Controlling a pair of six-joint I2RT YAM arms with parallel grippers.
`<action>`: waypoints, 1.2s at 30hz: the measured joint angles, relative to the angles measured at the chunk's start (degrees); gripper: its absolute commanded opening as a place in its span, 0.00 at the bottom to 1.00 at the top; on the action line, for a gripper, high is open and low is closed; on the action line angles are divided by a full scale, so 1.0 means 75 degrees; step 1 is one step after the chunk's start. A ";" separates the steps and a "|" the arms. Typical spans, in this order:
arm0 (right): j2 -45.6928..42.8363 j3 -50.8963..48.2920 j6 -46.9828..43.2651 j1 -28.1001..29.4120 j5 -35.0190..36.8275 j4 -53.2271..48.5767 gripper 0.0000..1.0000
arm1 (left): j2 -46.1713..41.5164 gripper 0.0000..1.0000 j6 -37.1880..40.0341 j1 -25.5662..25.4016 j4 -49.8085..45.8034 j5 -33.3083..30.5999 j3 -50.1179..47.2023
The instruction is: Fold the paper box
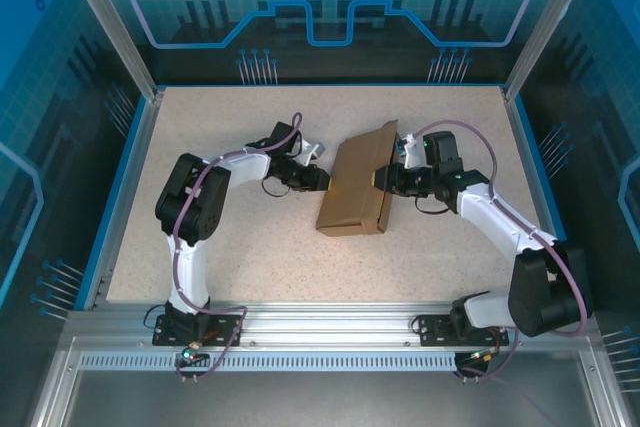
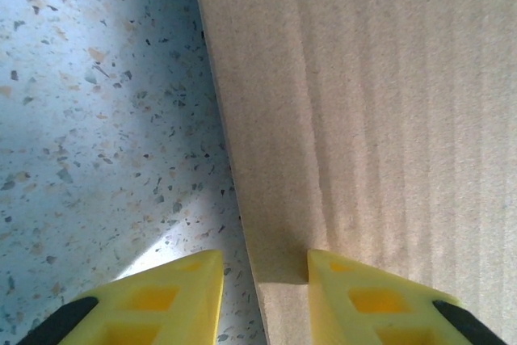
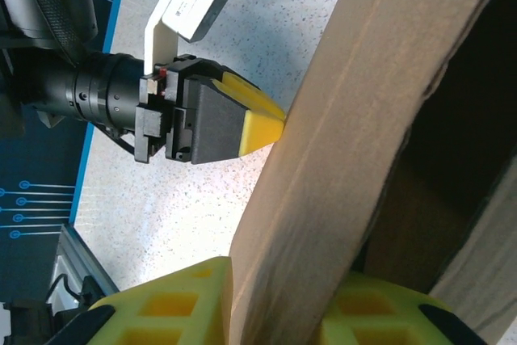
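Right gripper [image 3: 283,276] straddles the right wall of the paper box [image 1: 358,187]; left gripper [image 2: 265,260] stands partly open, straddling its left edge.

Bright even light, soft shadows, pale glare on the table [image 2: 174,252], paper box [image 2: 388,119] perhaps slightly blurred.

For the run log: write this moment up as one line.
paper box: partly folded | left fingers: partly open, straddling its edge | right fingers: flanking a wall, grip unclear
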 measured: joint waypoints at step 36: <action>0.0842 -0.0277 -0.1192 -0.0924 0.0822 -0.0769 0.32 | -0.0070 0.64 -0.1606 -0.0149 0.1466 0.0189 -0.0475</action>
